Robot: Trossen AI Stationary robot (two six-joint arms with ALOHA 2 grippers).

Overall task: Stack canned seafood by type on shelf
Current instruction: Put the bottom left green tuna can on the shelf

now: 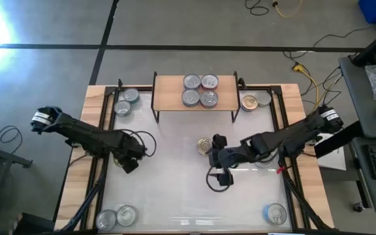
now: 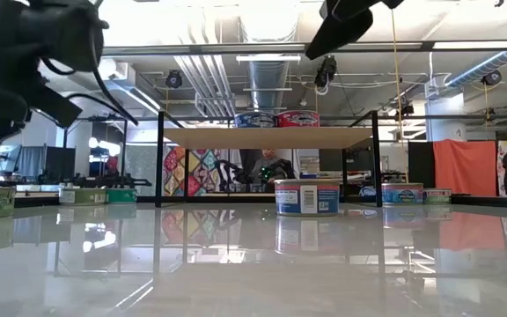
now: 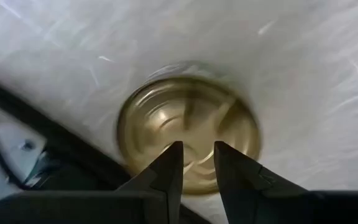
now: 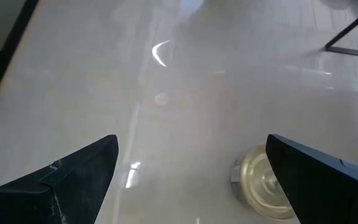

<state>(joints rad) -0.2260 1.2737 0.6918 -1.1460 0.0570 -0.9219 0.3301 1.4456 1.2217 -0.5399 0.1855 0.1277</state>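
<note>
Right hand: centre-right of the high view, fingers spread fully wide, gripping nothing; a gold-topped tin sits just beside it on the white surface.
Left hand: centre-left of the high view, fingers nearly together with only a narrow gap, nothing between them. Its wrist view looks down on a gold-topped tin below the fingertips; that tin cannot be picked out in the high view.
Shelf: upper centre of the high view, carrying four tins in a tight two-by-two block near its middle; both ends bare. Low view shows a blue-sided and a red-sided one on top.
Left to do: two tins upper left, two tins upper right beside the shelf, two tins lower left, one blue-sided tin lower right, plus the gold one mid-surface.
Progress (judgement): roughly a third in place; no stacking visible on the shelf so far, as far as the frames tell.
Sorting: types on the shelf cannot be fully told apart from above.
</note>
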